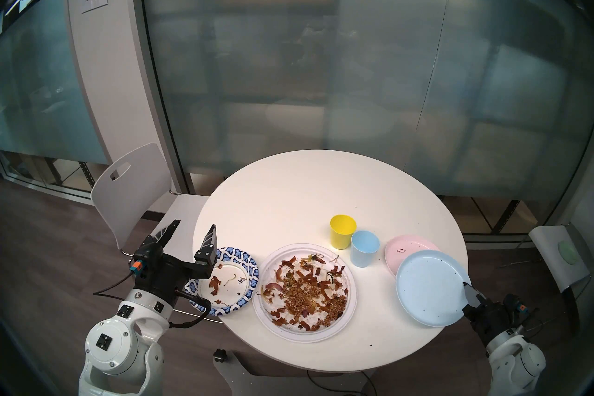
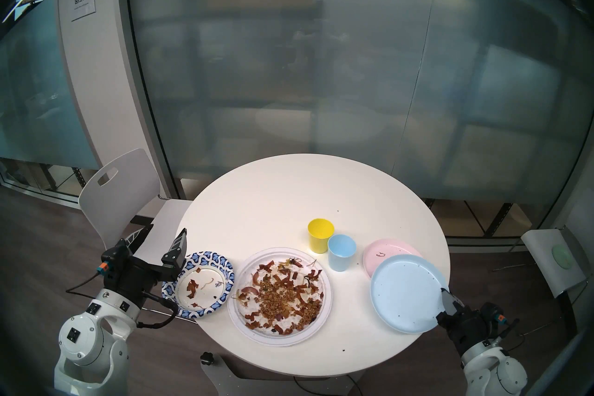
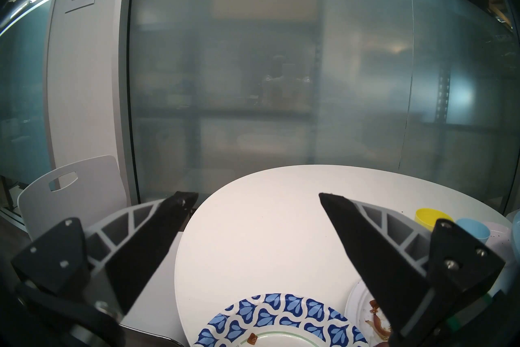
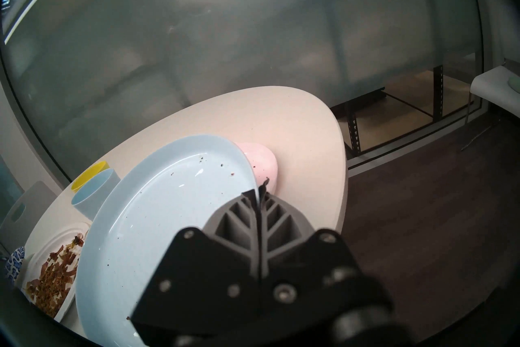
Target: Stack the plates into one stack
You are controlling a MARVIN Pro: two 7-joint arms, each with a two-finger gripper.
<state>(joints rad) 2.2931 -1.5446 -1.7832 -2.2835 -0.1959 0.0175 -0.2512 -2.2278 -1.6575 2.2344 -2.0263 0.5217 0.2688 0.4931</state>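
While the right end effector (image 4: 258, 198) pinches the light-blue plate (image 1: 429, 286) rim, it seemingly overhangs the table (image 1: 289, 193).

Round white table (image 1: 289, 193), and the big white paper plate (image 1: 348, 295) of brown scraps sits near its front edge. Left of that plate lies the blue-and-white patterned paper plate (image 1: 247, 260). Behind it to the right stand the yellow cup (image 1: 342, 231) and light-blue cup (image 1: 364, 248), with the pale-pink plate (image 1: 409, 245) farther right.
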